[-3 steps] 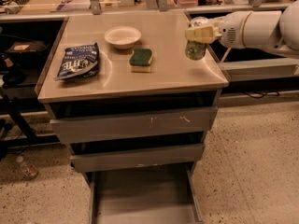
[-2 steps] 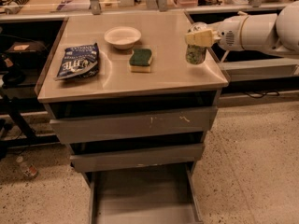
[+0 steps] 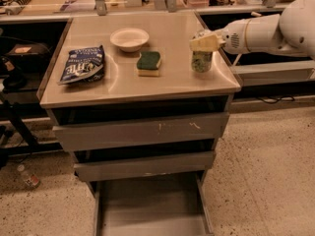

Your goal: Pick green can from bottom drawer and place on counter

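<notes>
Where: green can (image 3: 202, 62) is held over the counter (image 3: 123, 82), right of the sponge (image 3: 148, 63).
Gripper (image 3: 205, 42): right of the sponge too, fingers squeezing the can's top.
Feel: likely light, hard, slippery.
Best hold: round sides.

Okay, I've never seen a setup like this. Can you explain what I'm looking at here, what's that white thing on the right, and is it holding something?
The white thing reaching in from the right is a robot arm. At its tip is the gripper, a two-finger clamp, here over the right part of the counter, which is the steel top of a grey cabinet. The gripper is shut on the green can, near its top. I cannot tell whether the can's base touches the steel. There is only one camera view, looking down at the cabinet's front from above. Also lying on the counter are a dark snack bag, a pale bowl and a green-and-yellow sponge. At the bottom of the picture, the bottom drawer stands pulled out.
</notes>
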